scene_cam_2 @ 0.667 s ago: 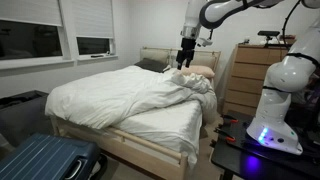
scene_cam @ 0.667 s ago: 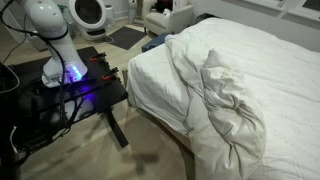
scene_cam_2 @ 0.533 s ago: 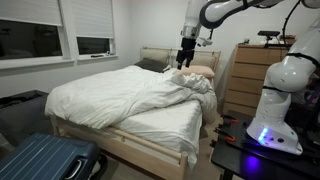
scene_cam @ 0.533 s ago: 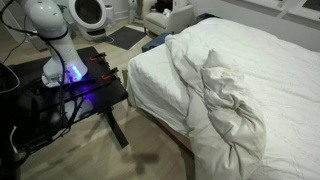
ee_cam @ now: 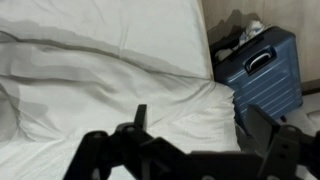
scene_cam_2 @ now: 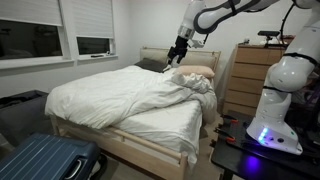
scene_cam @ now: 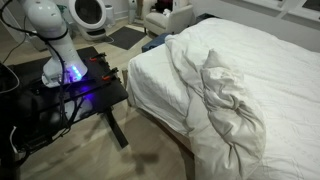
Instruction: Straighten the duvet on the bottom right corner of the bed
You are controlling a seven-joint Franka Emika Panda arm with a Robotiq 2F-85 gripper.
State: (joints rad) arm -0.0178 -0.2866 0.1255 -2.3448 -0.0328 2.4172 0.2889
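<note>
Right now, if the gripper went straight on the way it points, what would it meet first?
Most likely the duvet; the open gripper hangs above it, with nothing visible between.

Air above duvet (scene_cam_2: 115, 95) wide open; narrow gap between bed (scene_cam_2: 165, 127) and dresser (scene_cam_2: 252, 78); suitcase (scene_cam_2: 42, 160) crowds foot corner.

The gripper (ee_cam: 198, 112) is a dark blur, cut by the wrist view's lower edge. One finger hides the suitcase's (ee_cam: 262, 65) lower corner. In an exterior view the gripper (scene_cam_2: 176, 60) is too small to read.
</note>
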